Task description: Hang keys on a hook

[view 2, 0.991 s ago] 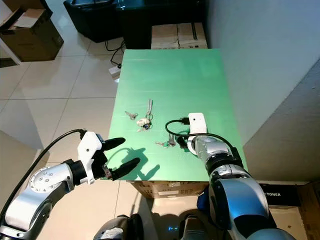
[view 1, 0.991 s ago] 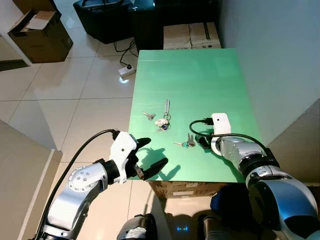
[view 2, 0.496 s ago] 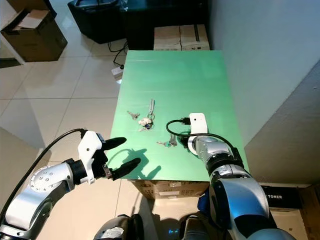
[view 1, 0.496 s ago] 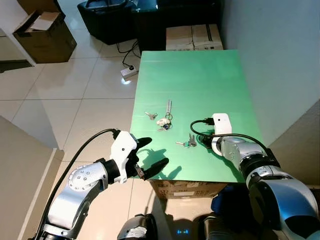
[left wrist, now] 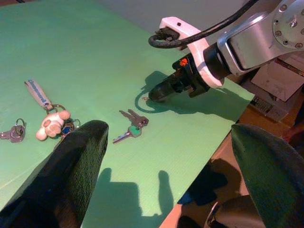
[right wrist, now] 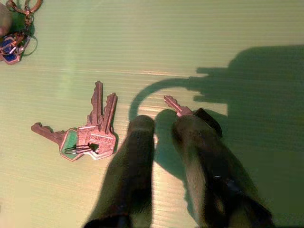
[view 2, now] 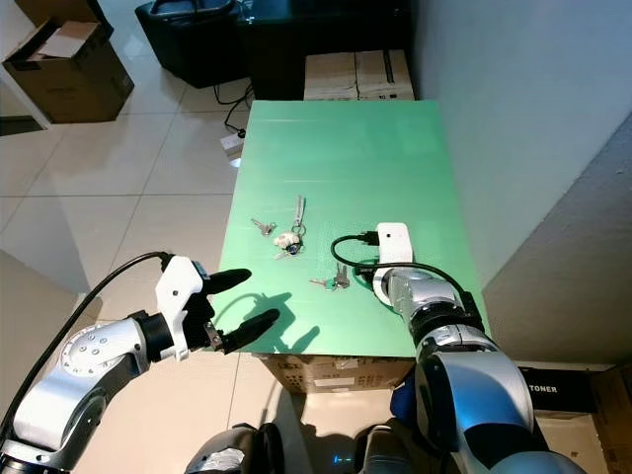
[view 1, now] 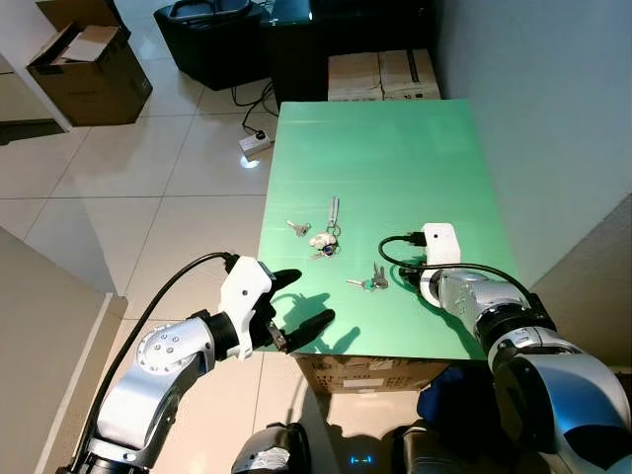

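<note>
A bunch of keys with a green tag point(view 1: 372, 281) lies on the green table point(view 1: 395, 158) near its front edge. Farther back are a keyring with a white figure and a strap point(view 1: 321, 240) and a small pair of keys point(view 1: 294, 228). My right gripper point(view 1: 402, 279) rests low on the table just right of the green-tagged bunch point(right wrist: 88, 137), its fingers point(right wrist: 140, 137) slightly apart. A single key point(right wrist: 173, 104) lies by their tips. My left gripper point(view 1: 312, 296) hovers open at the table's front left edge, holding nothing.
A wall point(view 1: 553, 118) runs along the table's right side. Cardboard boxes point(view 1: 380, 74) and black furniture point(view 1: 212, 39) stand beyond the far end. A power strip point(view 1: 252, 141) lies on the tiled floor at the left. Another box point(view 1: 355, 373) sits under the table.
The whole view has shifted slightly, so the camera moved. Both arms and the keys keep about the same places.
</note>
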Controlling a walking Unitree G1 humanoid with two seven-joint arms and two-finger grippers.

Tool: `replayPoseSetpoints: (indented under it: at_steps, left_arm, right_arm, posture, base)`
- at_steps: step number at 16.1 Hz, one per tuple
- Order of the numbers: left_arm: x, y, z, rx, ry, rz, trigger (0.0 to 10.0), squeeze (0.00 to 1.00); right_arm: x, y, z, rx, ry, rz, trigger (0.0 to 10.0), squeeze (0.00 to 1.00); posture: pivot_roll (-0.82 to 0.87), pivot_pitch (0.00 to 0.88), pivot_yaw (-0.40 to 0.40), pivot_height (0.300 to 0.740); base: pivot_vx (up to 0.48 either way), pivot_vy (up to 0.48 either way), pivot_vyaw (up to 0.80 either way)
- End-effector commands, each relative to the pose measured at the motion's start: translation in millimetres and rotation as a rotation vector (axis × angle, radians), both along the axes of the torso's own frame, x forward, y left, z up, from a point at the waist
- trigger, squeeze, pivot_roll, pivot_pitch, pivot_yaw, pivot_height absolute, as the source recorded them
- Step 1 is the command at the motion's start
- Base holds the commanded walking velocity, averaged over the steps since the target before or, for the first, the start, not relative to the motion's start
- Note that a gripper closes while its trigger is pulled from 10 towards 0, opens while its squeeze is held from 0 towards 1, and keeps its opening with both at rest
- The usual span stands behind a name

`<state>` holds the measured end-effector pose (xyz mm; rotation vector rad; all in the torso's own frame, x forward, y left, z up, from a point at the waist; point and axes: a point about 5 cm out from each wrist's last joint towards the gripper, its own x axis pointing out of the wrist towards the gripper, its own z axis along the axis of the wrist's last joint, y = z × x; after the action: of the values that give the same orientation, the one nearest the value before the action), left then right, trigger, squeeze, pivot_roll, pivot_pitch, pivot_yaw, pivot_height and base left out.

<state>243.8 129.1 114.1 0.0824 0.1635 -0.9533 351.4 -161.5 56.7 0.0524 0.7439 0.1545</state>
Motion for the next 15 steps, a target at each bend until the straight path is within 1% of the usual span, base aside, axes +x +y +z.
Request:
replayPoseSetpoints:
  at_steps: [1, 4, 5, 6, 7, 8, 9, 11, 13, 15]
  left_arm:
    - [-0.4, 0.4, -4, 0.017, 0.014, -0.002, 10.0, 0.0]
    - [0.5, -0.4, -3, 0.016, 0.013, -0.003, 10.0, 0.0]
    - [2.1, -0.4, -3, 0.014, 0.011, -0.002, 10.0, 0.0]
    - [2.9, -0.2, -3, 0.015, 0.009, -0.002, 10.0, 0.0]
    - [4.4, 0.0, -2, 0.016, 0.007, -0.001, 10.0, 0.0]
    - [5.6, 0.0, -2, 0.017, 0.006, 0.0, 10.0, 0.0]
    - [6.5, 0.0, -2, 0.017, 0.004, -0.002, 10.0, 0.0]
    - [7.9, -1.1, -1, 0.016, 0.001, -0.007, 10.0, 0.0]
    - [8.4, -1.1, -1, 0.015, -0.001, -0.009, 10.0, 0.0]
    - [7.6, -2.6, -1, 0.015, -0.002, -0.015, 10.0, 0.0]
  right_arm:
    - [6.4, 6.5, 10, 0.041, -0.024, 0.007, 0.0, 0.0]
    - [11.3, 6.6, 19, 0.057, -0.049, 0.021, 0.0, 0.0]
    - [14.2, 2.5, 24, 0.022, -0.072, 0.024, 0.0, 0.0]
    - [14.9, -1.7, 25, -0.003, -0.082, 0.011, 4.9, 0.0]
    - [14.9, -5.0, 26, -0.003, -0.084, -0.005, 10.0, 0.0]
    - [14.0, -8.2, 24, 0.01, -0.081, -0.028, 10.0, 0.75]
    - [11.1, -13.2, 20, 0.01, -0.071, -0.057, 10.0, 1.0]
    - [5.7, -18.7, 13, 0.007, -0.04, -0.108, 10.0, 1.0]
    - [0.6, -14.6, 5, 0.053, -0.013, -0.102, 10.0, 1.0]
    - [-0.6, -11.8, 3, 0.077, -0.035, -0.103, 10.0, 1.0]
  posture:
    - [-0.02, 0.162, 0.143, 0.74]
    - [-0.03, 0.161, 0.146, 0.74]
    - [-0.03, 0.161, 0.151, 0.74]
    - [-0.03, 0.161, 0.152, 0.74]
    - [-0.03, 0.162, 0.153, 0.74]
    - [-0.03, 0.162, 0.155, 0.74]
    - [-0.03, 0.159, 0.16, 0.74]
    - [-0.04, 0.156, 0.161, 0.74]
    - [-0.04, 0.158, 0.162, 0.74]
    - [-0.03, 0.162, 0.165, 0.74]
  base:
    - [0.0, 0.0, 0.0]
    - [0.0, 0.0, 0.0]
    - [0.0, 0.0, 0.0]
    - [0.0, 0.0, 0.0]
    - [0.0, 0.0, 0.0]
    - [0.0, 0.0, 0.0]
    - [0.0, 0.0, 0.0]
    - [0.0, 0.0, 0.0]
    - [0.0, 0.0, 0.0]
    - [0.0, 0.0, 0.0]
